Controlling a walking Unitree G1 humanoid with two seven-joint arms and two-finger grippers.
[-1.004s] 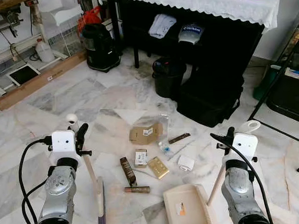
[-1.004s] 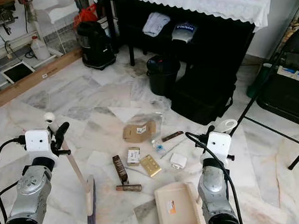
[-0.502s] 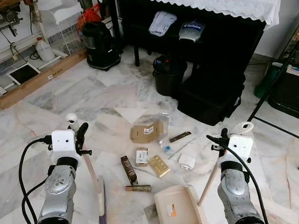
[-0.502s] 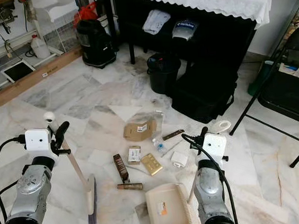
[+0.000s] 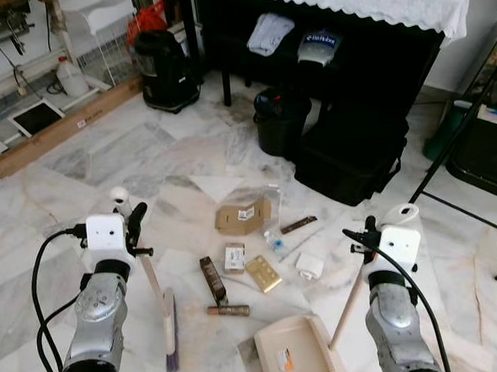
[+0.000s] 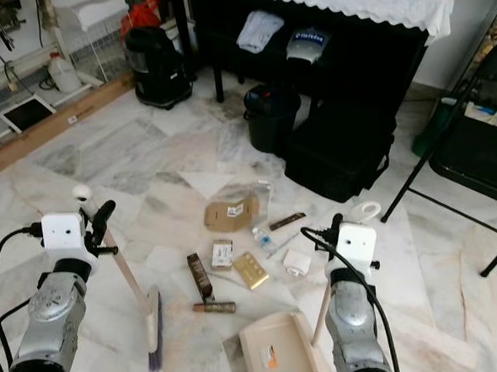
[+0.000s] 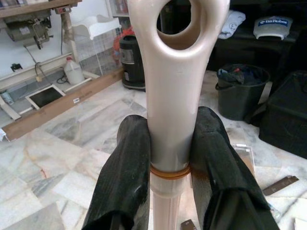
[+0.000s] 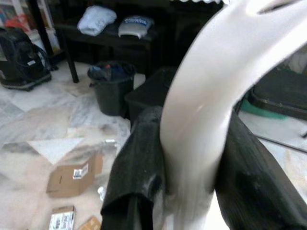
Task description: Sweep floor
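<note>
Marble floor (image 5: 104, 174) all around me, pale with grey and tan veining, and a black table (image 5: 392, 51) with a white lace-edged cloth at the far side. Under it sit a black bucket (image 5: 280, 125), a black case (image 5: 348, 159) and some folded clothes, though the shadow there swallows most detail.

My left end effector (image 7: 170, 158) is clamped on the cream broom handle (image 7: 173, 96) — the wrist view shows both black fingers (image 7: 127, 172) pressed against it, just below the hanging hole. From the head camera the broom (image 5: 167, 330) slants down to the floor with its dark bristles resting on the marble beside my left arm.

My right end effector (image 8: 192, 158) is closed around the white dustpan handle (image 8: 211, 86), fingers tight on either side. That wrist view is blurred, so the top of the handle is just a smear. The dustpan (image 6: 276, 353) itself lies on the floor in front of me, tilted, its near edge cut off by the bottom of the frame.

Litter sits between the two tools and the table: a flattened cardboard box (image 5: 242, 216), a small white carton (image 5: 234, 258), a gold packet (image 5: 262, 274), a brown tube (image 5: 212, 279), a white wad (image 5: 309, 267) and a clear plastic bag (image 5: 262, 200) — that one is hard to make out against the marble. A folding chair (image 5: 483, 155) is cut off at the right edge.
</note>
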